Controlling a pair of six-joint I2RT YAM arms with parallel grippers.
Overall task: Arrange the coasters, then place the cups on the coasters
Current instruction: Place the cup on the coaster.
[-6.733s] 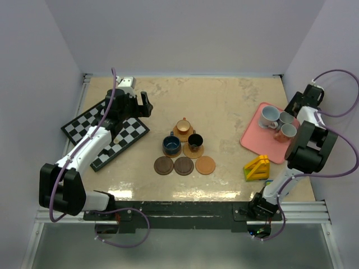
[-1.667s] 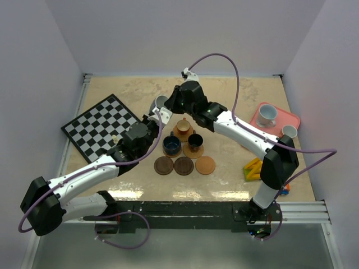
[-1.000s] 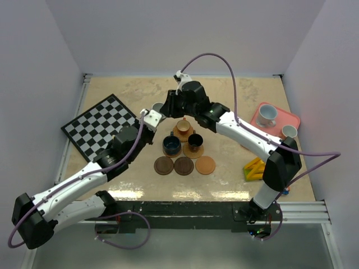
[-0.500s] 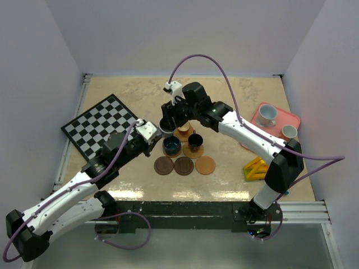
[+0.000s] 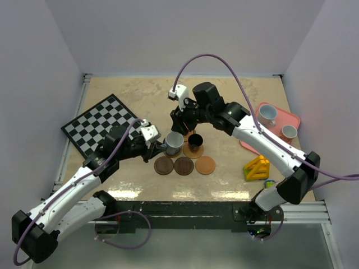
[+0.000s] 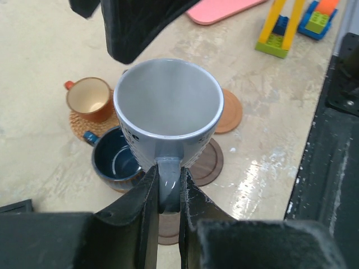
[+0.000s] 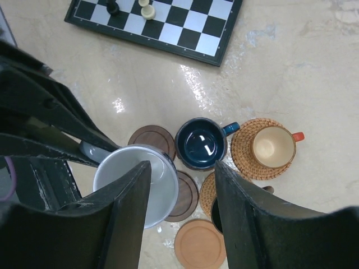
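Left tool [image 6: 167, 188] is clenched on the handle of the grey cup [image 6: 168, 103]. The cup is upright, mouth up, lifted off the table [image 5: 235, 101]. Right tool [image 7: 182, 167] hangs close above it, fingers apart, grasping nothing.

The held cup is over the table's middle and from above it hides most of the blue cup [image 6: 114, 161]. Orange cup [image 6: 88, 98] stands on a woven coaster [image 6: 78, 124] toward the far edge. Black cup [image 5: 195, 141] is just right of the held cup.

Three bare coasters lie in a row toward the near edge: left brown coaster [image 5: 164, 165], middle brown coaster [image 5: 183, 165], tan coaster [image 5: 205, 165].

Key relation: the two brown coasters lie below the held cup and a little nearward, the left one on the left arm's side. The handle points back along that arm, toward the near-left. Left arm carries the cup and is nearer.

Judgement: the next move is probably a handover of the cup to the right tool. Likely risk in the later lowering is the cup's base clipping the blue cup's rim.
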